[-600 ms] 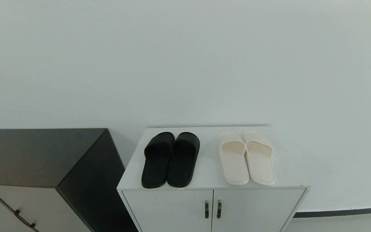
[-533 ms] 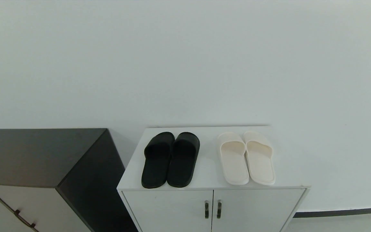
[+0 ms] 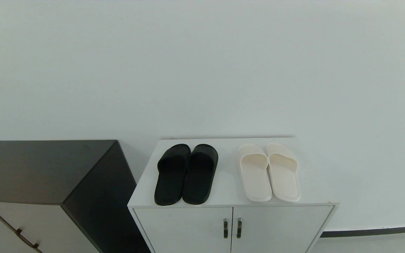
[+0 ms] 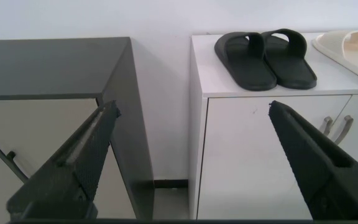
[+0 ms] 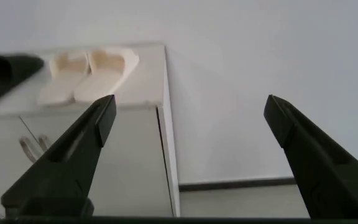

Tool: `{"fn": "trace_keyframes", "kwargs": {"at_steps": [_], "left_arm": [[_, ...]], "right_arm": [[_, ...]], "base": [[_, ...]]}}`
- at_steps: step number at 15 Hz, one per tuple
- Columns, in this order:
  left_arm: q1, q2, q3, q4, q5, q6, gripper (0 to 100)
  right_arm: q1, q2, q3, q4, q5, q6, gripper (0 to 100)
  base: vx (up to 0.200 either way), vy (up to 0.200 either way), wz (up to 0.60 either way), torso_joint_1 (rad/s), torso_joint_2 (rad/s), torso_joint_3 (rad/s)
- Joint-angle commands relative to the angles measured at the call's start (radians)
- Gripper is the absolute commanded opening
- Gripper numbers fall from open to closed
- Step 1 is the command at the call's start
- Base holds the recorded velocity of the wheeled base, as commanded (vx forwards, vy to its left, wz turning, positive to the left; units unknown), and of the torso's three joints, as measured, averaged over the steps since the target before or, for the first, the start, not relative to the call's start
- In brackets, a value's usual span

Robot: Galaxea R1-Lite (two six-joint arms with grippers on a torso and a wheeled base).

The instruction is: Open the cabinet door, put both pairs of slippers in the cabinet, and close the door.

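Note:
A white cabinet stands against the wall with both doors shut, and two metal handles meet at its middle seam. On its top lie a black pair of slippers at the left and a cream pair of slippers at the right. My left gripper is open, well in front of the cabinet and a little higher than its top, with the black slippers beyond it. My right gripper is open too, held off the cabinet's right corner, below the cream slippers.
A dark-topped cabinet with light drawer fronts stands close to the left of the white one, a narrow gap between them. A plain wall rises behind. Bare floor shows to the right of the white cabinet.

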State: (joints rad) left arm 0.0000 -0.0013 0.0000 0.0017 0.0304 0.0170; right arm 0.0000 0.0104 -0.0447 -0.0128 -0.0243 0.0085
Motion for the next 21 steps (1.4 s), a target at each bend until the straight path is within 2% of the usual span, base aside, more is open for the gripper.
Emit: {"fn": "trace_keyframes", "kwargs": {"at_steps": [1, 3, 4, 6, 7, 8, 9, 10, 12, 14, 16, 18, 21], "left_arm": [[0.000, 0.001, 0.000, 0.000, 0.002, 0.000, 100], [0.000, 0.001, 0.000, 0.000, 0.002, 0.000, 100], [0.000, 0.001, 0.000, 0.000, 0.002, 0.000, 100], [0.000, 0.001, 0.000, 0.000, 0.000, 0.000, 100], [0.000, 0.001, 0.000, 0.000, 0.000, 0.000, 100], [0.000, 0.001, 0.000, 0.000, -0.001, 0.001, 100], [0.000, 0.001, 0.000, 0.000, -0.001, 0.001, 100], [-0.002, 0.001, 0.000, 0.000, -0.003, 0.001, 100], [0.000, 0.001, 0.000, 0.000, -0.003, 0.000, 100], [0.000, 0.001, 0.000, 0.000, -0.003, 0.000, 100], [0.000, 0.001, 0.000, 0.000, -0.003, 0.000, 100], [0.000, 0.001, 0.000, 0.000, -0.001, 0.000, 100], [0.000, 0.001, 0.000, 0.000, -0.003, 0.000, 100]], "right_arm": [[-0.002, 0.241, -0.293, 0.013, 0.058, 0.048, 100], [0.008, 0.497, -0.297, 0.005, 0.187, 0.021, 100], [0.040, 0.619, -0.308, -0.029, 0.225, 0.024, 100], [0.215, 0.835, -0.331, -0.194, 0.213, 0.114, 100], [0.247, 0.862, -0.340, -0.222, 0.201, 0.143, 100], [0.466, 1.010, -0.373, -0.346, 0.009, 0.234, 100], [0.548, 1.045, -0.382, -0.380, -0.056, 0.243, 100], [0.706, 1.163, -0.440, -0.431, -0.183, 0.284, 100], [0.744, 1.326, -0.547, -0.434, -0.276, 0.317, 100], [0.744, 1.458, -0.636, -0.435, -0.347, 0.329, 100], [0.742, 1.617, -0.742, -0.438, -0.474, 0.366, 100], [0.707, 1.763, -0.825, -0.457, -0.565, 0.380, 100], [0.641, 1.913, -0.847, -0.622, -0.583, 0.340, 100]], "base": [[0.000, 0.000, 0.00, 0.000, 0.00, 0.000], [0.000, 0.000, 0.00, 0.000, 0.00, 0.000], [0.000, 0.000, 0.00, 0.000, 0.00, 0.000], [0.000, 0.000, 0.00, 0.000, 0.00, 0.000], [0.000, 0.000, 0.00, 0.000, 0.00, 0.000], [0.000, 0.000, 0.00, 0.000, 0.00, 0.000], [0.000, 0.000, 0.00, 0.000, 0.00, 0.000], [0.000, 0.000, 0.00, 0.000, 0.00, 0.000], [0.000, 0.000, 0.00, 0.000, 0.00, 0.000], [0.000, 0.000, 0.00, 0.000, 0.00, 0.000], [0.000, 0.000, 0.00, 0.000, 0.00, 0.000], [0.000, 0.000, 0.00, 0.000, 0.00, 0.000], [0.000, 0.000, 0.00, 0.000, 0.00, 0.000]]}}
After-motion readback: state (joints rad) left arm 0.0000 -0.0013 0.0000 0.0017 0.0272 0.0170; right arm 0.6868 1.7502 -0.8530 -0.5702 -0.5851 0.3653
